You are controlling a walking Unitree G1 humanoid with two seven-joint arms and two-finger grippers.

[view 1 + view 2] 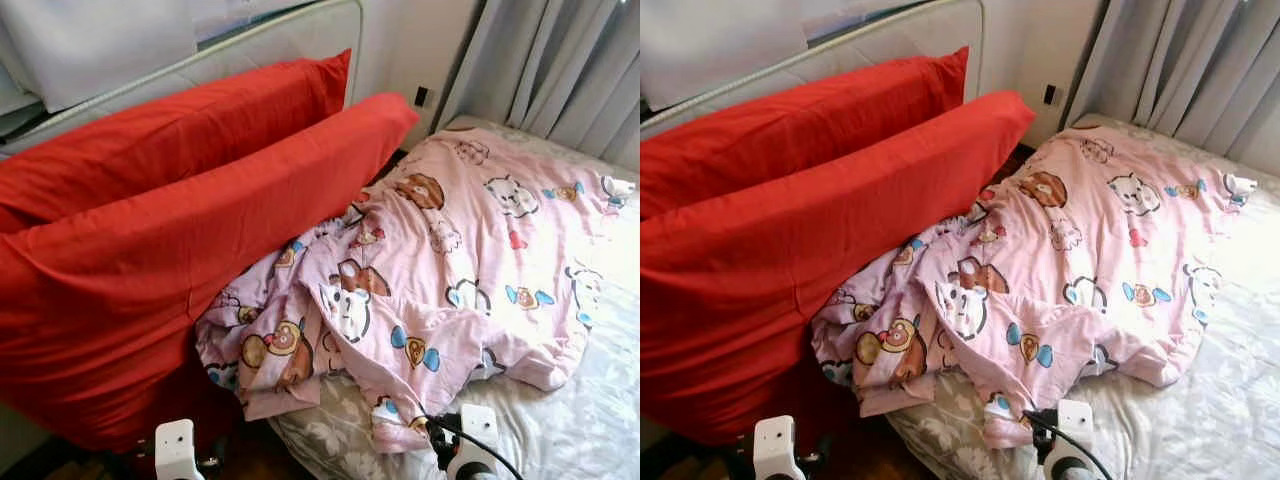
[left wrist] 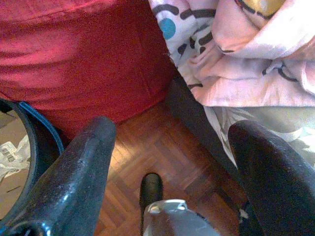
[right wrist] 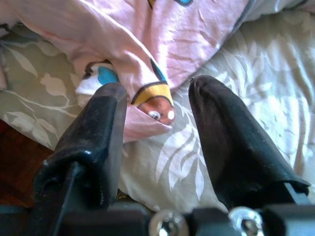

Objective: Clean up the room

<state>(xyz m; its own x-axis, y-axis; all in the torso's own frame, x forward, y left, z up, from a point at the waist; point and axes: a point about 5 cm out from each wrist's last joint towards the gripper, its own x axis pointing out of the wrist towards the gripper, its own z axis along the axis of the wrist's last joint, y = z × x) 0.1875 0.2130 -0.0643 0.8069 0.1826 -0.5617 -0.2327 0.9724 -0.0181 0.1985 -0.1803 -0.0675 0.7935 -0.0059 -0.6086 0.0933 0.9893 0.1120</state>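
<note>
A crumpled pink cartoon-print blanket (image 1: 440, 260) lies across the bed, its near edge bunched at the mattress corner. Two big red pillows (image 1: 170, 230) lean against the bed's left side. My right gripper (image 3: 157, 98) is open, its fingers (image 3: 101, 128) on either side of a corner of the pink blanket (image 3: 147, 98) that rests on the leaf-print sheet (image 3: 256, 73). My left gripper (image 2: 167, 147) is open over the wooden floor (image 2: 147, 147), close to a red pillow (image 2: 83, 54) and the blanket's hanging edge (image 2: 236, 54). Both wrists show low in the head views: left (image 1: 176, 448), right (image 1: 470, 440).
A white padded headboard (image 1: 250, 40) stands behind the pillows. Grey curtains (image 1: 560, 60) hang at the far right, with a wall socket (image 1: 421, 96) beside them. A blue-rimmed bin (image 2: 24, 157) with paper in it stands on the floor by my left gripper.
</note>
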